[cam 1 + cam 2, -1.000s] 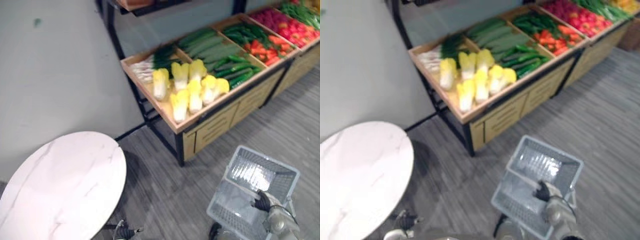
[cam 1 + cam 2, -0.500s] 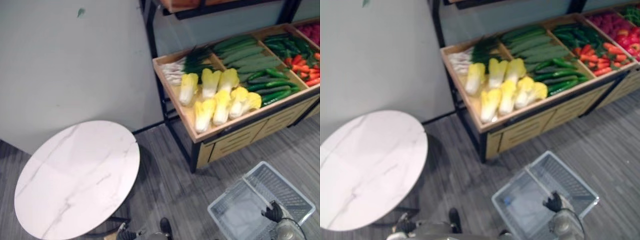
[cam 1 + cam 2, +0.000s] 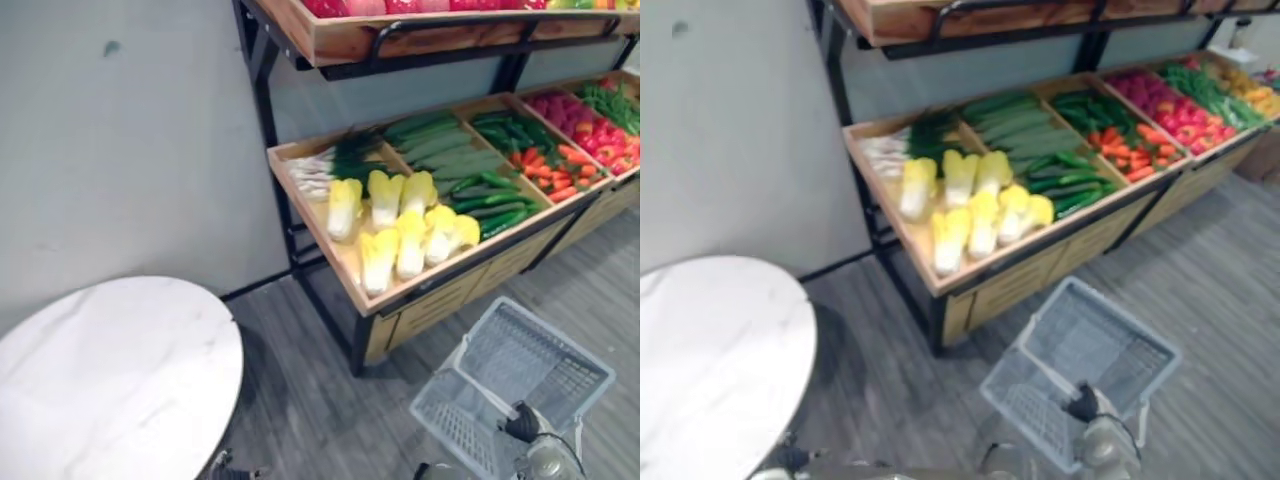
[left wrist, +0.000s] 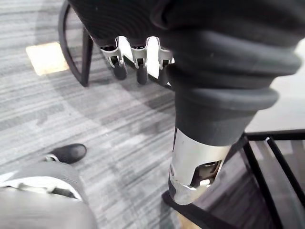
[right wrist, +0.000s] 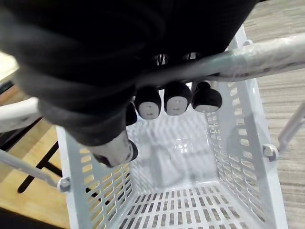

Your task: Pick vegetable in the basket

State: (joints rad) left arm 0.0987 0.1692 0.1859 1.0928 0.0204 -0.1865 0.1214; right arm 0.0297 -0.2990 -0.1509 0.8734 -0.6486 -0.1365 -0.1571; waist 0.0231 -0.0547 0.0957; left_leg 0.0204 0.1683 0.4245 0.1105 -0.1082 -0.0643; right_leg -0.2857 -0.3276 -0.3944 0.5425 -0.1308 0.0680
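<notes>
The right hand (image 5: pixel 177 98) is clamped on the grey handle (image 5: pixel 257 55) of the perforated plastic basket (image 3: pixel 530 352), held low over the grey floor (image 3: pixel 320 400) in front of the wooden display shelf (image 3: pixel 335 250). The pale cabbages (image 3: pixel 400 225), cucumbers (image 3: pixel 445 152) and carrots (image 3: pixel 560 172) lie in that shelf's tray, apart from the basket. The left hand (image 4: pixel 138 59) hangs over the floor, fingers relaxed. A round white surface (image 3: pixel 110 380) stands to the left.

A wooden stand (image 3: pixel 347 258) on the grey floor (image 3: pixel 300 400) holds yellow cabbages (image 3: pixel 400 225) in front of scallions (image 3: pixel 325 170). The next compartments hold cucumbers (image 3: pixel 440 150), green peppers (image 3: pixel 495 205) and carrots (image 3: pixel 550 175). A round white table (image 3: pixel 110 380) stands near it on the floor.
</notes>
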